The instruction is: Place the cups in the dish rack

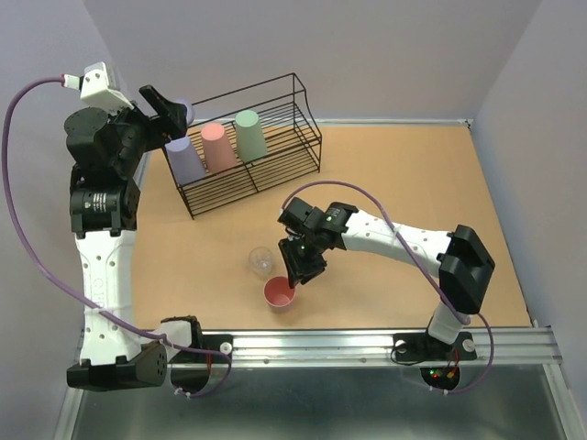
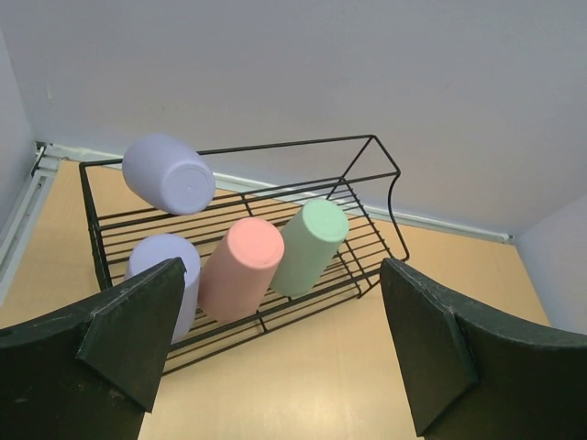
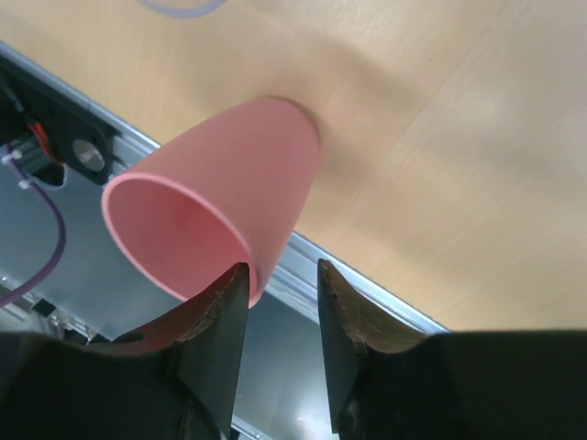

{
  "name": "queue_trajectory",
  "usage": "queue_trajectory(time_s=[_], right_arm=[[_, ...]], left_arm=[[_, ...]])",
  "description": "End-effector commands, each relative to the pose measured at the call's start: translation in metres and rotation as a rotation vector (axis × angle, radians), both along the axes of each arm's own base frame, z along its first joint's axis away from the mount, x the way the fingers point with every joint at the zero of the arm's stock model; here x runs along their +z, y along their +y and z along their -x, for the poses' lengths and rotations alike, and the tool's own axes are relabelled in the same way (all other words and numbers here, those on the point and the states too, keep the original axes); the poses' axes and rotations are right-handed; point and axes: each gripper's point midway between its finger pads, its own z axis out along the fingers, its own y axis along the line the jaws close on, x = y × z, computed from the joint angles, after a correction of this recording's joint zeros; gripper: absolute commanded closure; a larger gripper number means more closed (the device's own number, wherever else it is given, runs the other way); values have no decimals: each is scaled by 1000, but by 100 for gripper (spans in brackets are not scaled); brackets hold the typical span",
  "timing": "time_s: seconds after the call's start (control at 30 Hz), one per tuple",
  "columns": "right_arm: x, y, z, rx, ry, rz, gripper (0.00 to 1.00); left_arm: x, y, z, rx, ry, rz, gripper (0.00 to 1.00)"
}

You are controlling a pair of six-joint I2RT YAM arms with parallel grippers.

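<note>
The black wire dish rack stands at the back left and holds a lavender cup, a pink cup and a green cup, all bottom up. A second lavender cup lies tilted at the rack's upper left rim, close to my left gripper, which is open and empty. A pink cup stands mouth up near the front edge. My right gripper straddles its rim, one finger inside, the other outside with a gap. A small clear cup stands just left of it.
The metal rail runs along the table's front edge, right below the pink cup. Grey walls close in at the back and both sides. A purple cable loops over the right arm.
</note>
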Motion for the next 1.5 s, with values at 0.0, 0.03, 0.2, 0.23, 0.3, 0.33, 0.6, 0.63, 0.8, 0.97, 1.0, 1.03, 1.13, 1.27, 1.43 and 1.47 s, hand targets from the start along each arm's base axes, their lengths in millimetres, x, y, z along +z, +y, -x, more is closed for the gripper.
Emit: queue_trajectory(time_s=[0.0,0.03,0.2,0.23,0.3,0.33,0.6,0.63,0.8,0.97,1.0,1.03,1.13,1.27,1.43,1.47], right_arm=[[-16,7,-13,-53,-71,17,64],[-19,8,-12,-53,-71,23,70],[-24,9,-10,-55,-81,26,87],[-23,9,-11,-65,-87,27,90],[-14,3,-13,-92,-109,30,98],[-11,-2,-15,-109,-124,44,100],[103,-47,-62,-375,-425,14,100],[137,-46,-74,-426,-475,-58,100],[270,-52,-128,-612,-676,-395,100],[407,-51,-160,-614,-911,-849,100],[429,-47,-160,-596,-941,-932,100],[441,-41,-155,-552,-936,-989,100],[474,-29,-150,-504,-959,-1133,100],[491,-16,-149,-431,-970,-1220,100],[481,9,-157,-371,-913,-1249,100],[481,11,-157,-367,-906,-1256,100]], left_arm=[[5,-2,14,0,-19,-26,1],[6,-3,17,0,-20,-34,1],[4,-4,25,1,-13,-39,1],[6,-3,28,6,-17,-42,1],[9,-2,31,14,-20,-44,1],[11,-2,32,17,-22,-44,1],[52,-13,36,-31,-76,26,1],[63,-16,33,-42,-86,57,1],[91,-50,29,-221,-104,197,1],[127,-104,47,-601,-177,484,1],[118,-110,45,-657,-152,545,1],[121,-115,49,-713,-166,585,1],[131,-121,58,-821,-196,674,1],[133,-127,64,-908,-177,733,1],[139,-131,75,-1001,-212,794,1],[141,-131,77,-1008,-222,790,1]])
